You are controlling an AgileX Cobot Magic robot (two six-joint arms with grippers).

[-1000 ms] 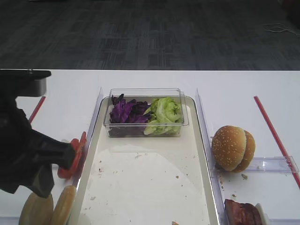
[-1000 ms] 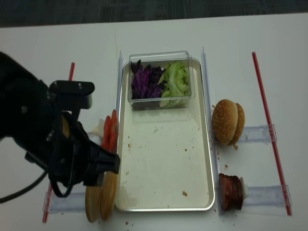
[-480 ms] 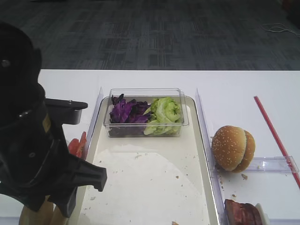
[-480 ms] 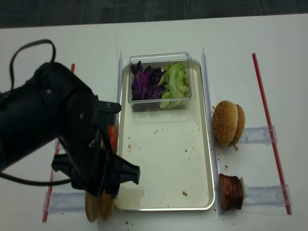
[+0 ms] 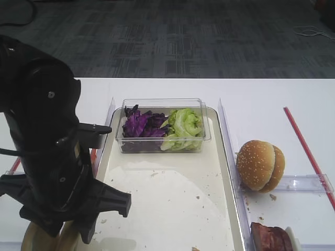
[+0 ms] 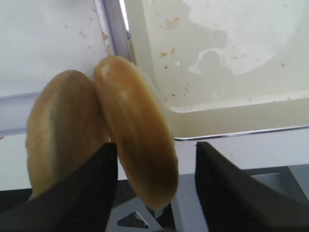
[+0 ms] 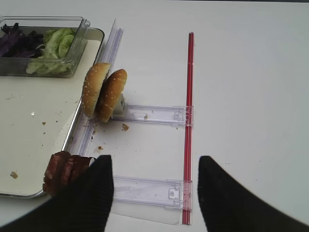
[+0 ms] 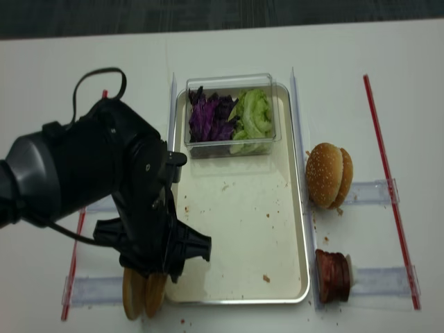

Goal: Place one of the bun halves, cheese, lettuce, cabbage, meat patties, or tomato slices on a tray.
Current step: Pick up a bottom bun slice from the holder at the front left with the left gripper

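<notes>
Jaws of my left gripper (image 6: 152, 181) stand apart, straddling the nearer of two bun halves (image 6: 133, 130) that stand on edge just outside the tray (image 6: 227, 108); neither finger visibly presses it yet. I judge the bun light, soft and easily dented, best pinched gently across its flat faces, low on the disc. Beyond lies the tray's bare liner. My right gripper (image 7: 154, 193), well apart, hangs open and empty.
</notes>
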